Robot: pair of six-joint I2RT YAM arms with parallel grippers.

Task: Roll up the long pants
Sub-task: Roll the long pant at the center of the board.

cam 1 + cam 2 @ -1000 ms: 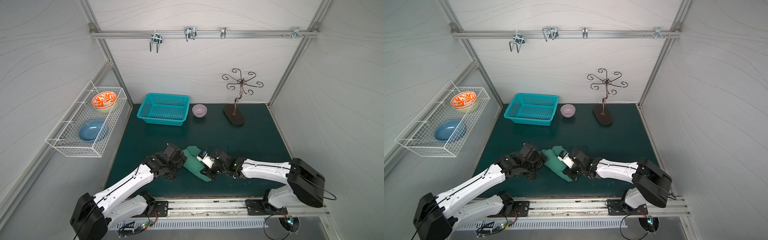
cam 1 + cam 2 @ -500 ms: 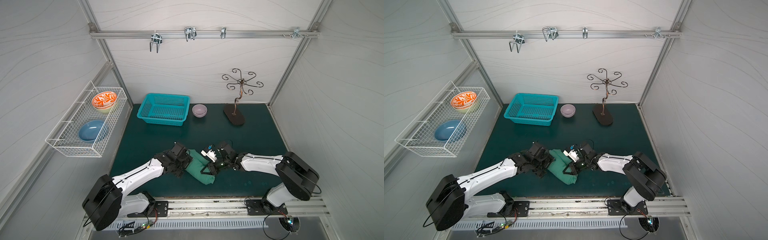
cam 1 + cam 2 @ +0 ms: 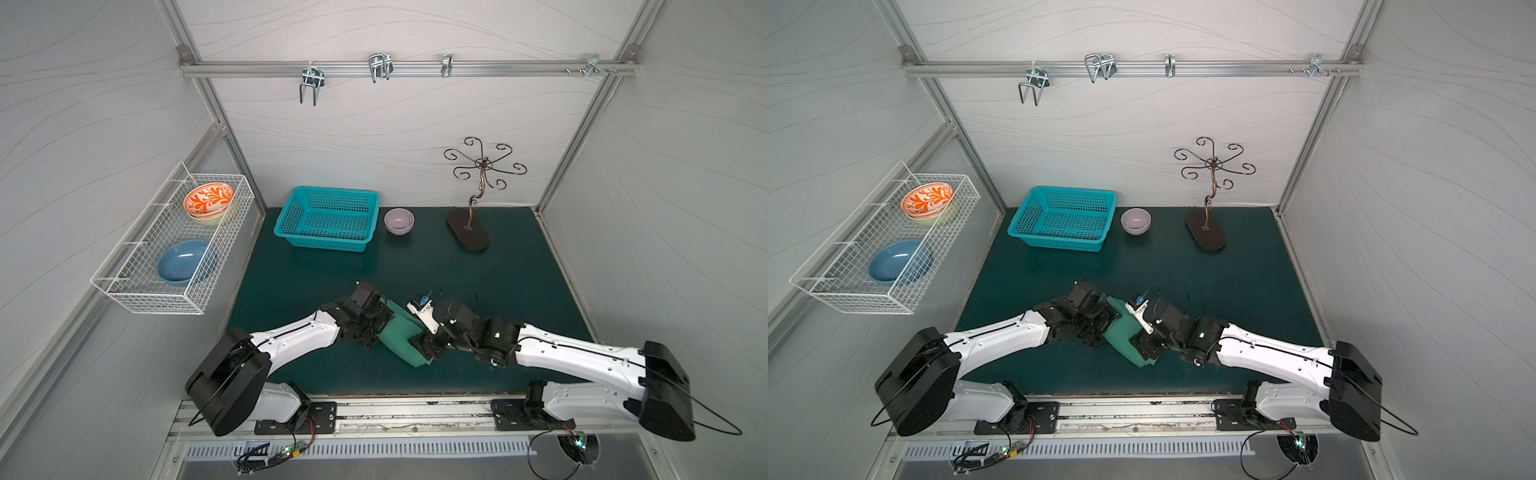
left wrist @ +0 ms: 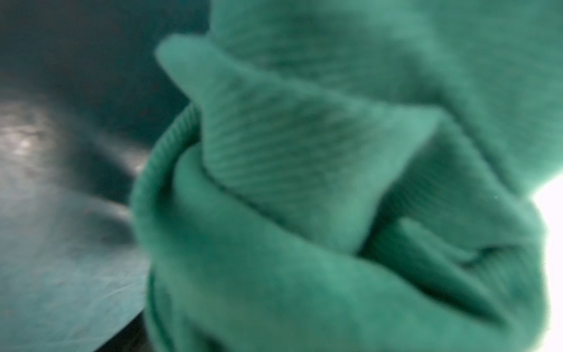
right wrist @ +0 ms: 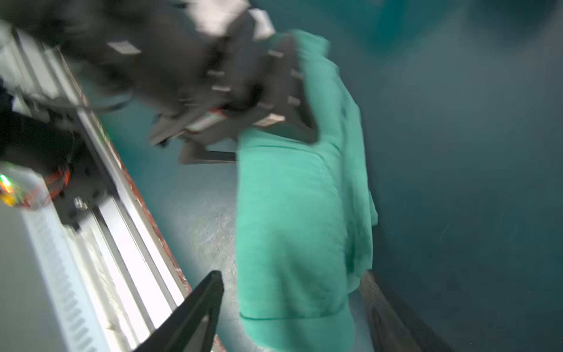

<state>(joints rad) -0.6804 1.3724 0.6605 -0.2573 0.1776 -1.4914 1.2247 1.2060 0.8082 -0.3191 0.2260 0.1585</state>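
The long pants (image 3: 400, 337) lie as a short, thick green roll on the dark mat near its front edge, seen in both top views (image 3: 1120, 336). My left gripper (image 3: 379, 328) is at the roll's left end. In the right wrist view its jaws (image 5: 246, 146) stand wide, one finger on the cloth and one beside it. Blurred green folds (image 4: 304, 183) fill the left wrist view, so no fingers show there. My right gripper (image 5: 292, 274) is open at the roll's right end (image 3: 420, 350), with a gap between the cloth and each finger.
At the back of the mat stand a turquoise basket (image 3: 328, 218), a lilac bowl (image 3: 399, 219) and a metal hook stand (image 3: 469, 232). A wire rack (image 3: 137, 286) with bowls hangs on the left wall. The arms' base rail (image 3: 374, 411) runs along the mat's front edge.
My right gripper has opened and let go of the roll. The left arm has reached further in toward the roll's left end. The roll has shifted a little to the right.
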